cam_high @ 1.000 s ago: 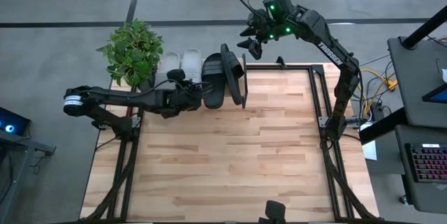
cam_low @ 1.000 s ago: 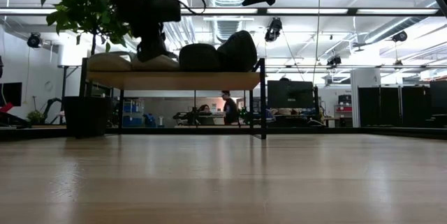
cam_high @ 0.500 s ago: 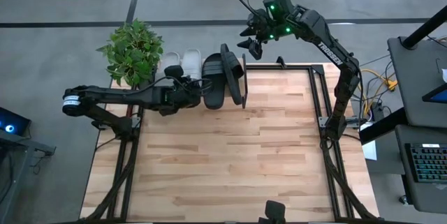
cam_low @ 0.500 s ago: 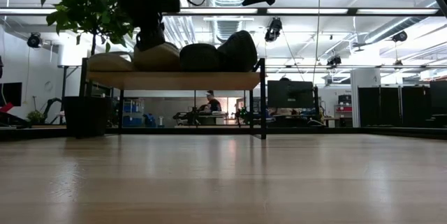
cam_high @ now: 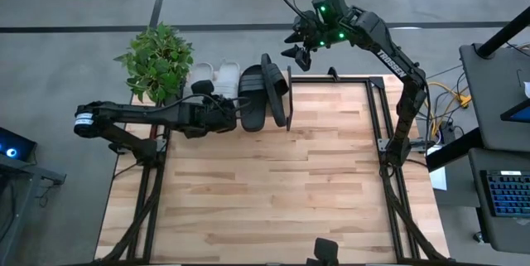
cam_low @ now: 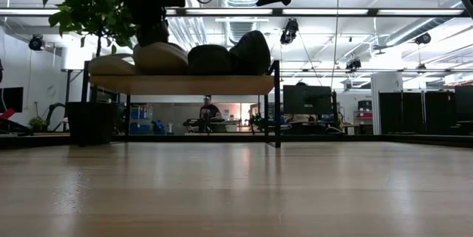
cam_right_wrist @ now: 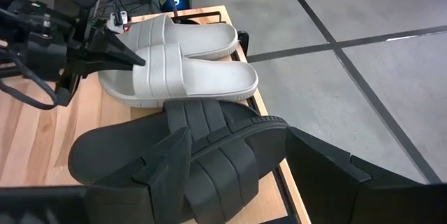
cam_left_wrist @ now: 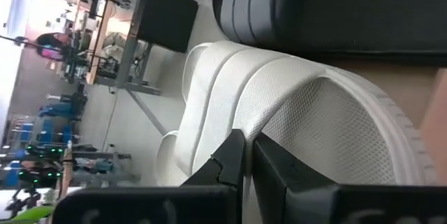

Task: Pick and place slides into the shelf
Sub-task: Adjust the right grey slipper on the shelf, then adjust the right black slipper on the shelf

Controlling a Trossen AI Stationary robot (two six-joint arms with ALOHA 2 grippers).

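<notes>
Slides: four on the shelf (cam_high: pixel 287 92) at the counter's (cam_high: pixel 273 183) far edge, in a row from left to right.
Grey slides: outer grey slide (cam_right_wrist: pixel 174 35) at the left end; inner grey slide (cam_right_wrist: pixel 185 77) beside it, touching it along the side.
Black slides: one black slide (cam_high: pixel 253 96) lies flat just right of the grey pair; the last black slide (cam_high: pixel 274 88) leans on its edge against it, at the right end of the row.
Long axis: every slide runs near to far, across the length of the shelf.
Left gripper (cam_high: pixel 222 110): at the near end of the inner grey slide, its tip at the strap as seen in the right wrist view.
Left fingers (cam_left_wrist: pixel 241 158): pressed together; the inner grey slide's strap pinched between them.
Key relation: the inner grey slide is right at the left fingers, which are on its strap; a push toward the far side would drive it deeper onto the shelf.
Nearer arm: the left arm, in contact range; the right is well apart from the grey pair.
Right gripper (cam_high: pixel 296 53): raised above and beyond the right end of the shelf, over the floor.
Right fingers (cam_right_wrist: pixel 321 155): partly open, empty.
Judged step: seating the grey slide; the tilted black slide looks unsettled and may need righting.
Plant (cam_high: pixel 157 60): just left of the shelf, near the left arm's path.
</notes>
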